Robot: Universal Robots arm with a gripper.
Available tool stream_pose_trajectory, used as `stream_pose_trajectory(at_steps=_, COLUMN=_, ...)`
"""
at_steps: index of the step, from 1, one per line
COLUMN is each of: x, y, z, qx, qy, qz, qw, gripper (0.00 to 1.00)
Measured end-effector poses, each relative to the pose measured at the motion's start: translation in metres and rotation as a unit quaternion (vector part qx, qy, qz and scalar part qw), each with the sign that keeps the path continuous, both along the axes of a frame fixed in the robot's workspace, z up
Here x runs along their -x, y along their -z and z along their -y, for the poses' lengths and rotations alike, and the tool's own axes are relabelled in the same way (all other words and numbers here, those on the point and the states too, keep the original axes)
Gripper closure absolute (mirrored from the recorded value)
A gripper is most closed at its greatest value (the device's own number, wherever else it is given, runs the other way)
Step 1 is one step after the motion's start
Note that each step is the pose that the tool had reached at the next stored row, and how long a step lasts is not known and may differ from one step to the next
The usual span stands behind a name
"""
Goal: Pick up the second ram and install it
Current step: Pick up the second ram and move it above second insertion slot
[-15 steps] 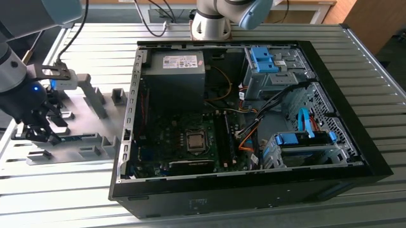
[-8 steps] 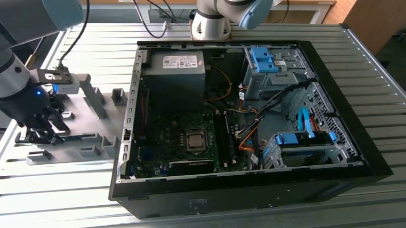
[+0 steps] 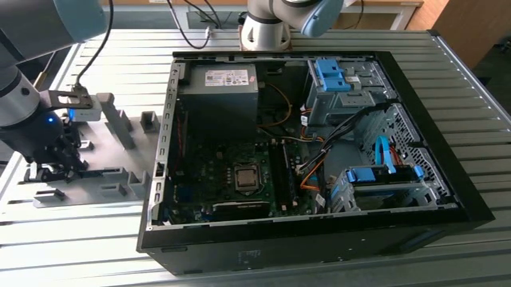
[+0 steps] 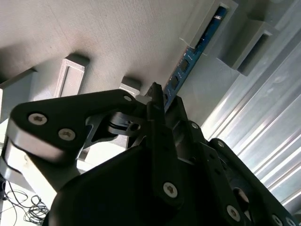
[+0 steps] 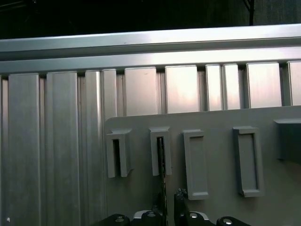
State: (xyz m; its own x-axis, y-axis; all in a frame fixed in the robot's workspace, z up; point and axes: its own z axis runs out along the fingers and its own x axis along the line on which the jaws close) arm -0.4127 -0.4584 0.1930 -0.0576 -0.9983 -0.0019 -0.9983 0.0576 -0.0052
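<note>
The second ram (image 4: 194, 52), a thin greenish-blue board studded with dark chips, stands on its long edge with one end tucked into a slotted gray holder block (image 4: 196, 27) on the fixture plate (image 3: 104, 149). That probably leaves its flat faces free for gripping. The gripper (image 4: 167, 97) straddles its near end, well apart from the open computer case (image 3: 319, 137); I can't tell whether it has clamped down.
</note>
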Motion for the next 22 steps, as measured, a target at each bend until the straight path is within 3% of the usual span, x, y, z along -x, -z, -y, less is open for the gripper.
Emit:
stream_pose_trajectory(at_steps=1, x=0.0, y=0.0002, z=0.0, qx=0.0, qy=0.0, qz=0.0, qw=1.0, gripper=0.75)
stream_pose_trajectory(at_steps=17, x=0.0, y=0.0025, z=0.0004, qx=0.0009, qy=-0.002, qz=0.0001, qw=1.0, gripper=0.75)
stream_pose_trajectory(at_steps=20, x=0.0, y=0.0029, z=0.0004, qx=0.0008, qy=-0.002, qz=0.0001, qw=1.0, gripper=0.74)
stream_pose_trajectory(at_steps=22, x=-0.0002, y=0.0041, z=0.0004, qx=0.0007, qy=-0.002, qz=0.0002, qw=1.0, gripper=0.68)
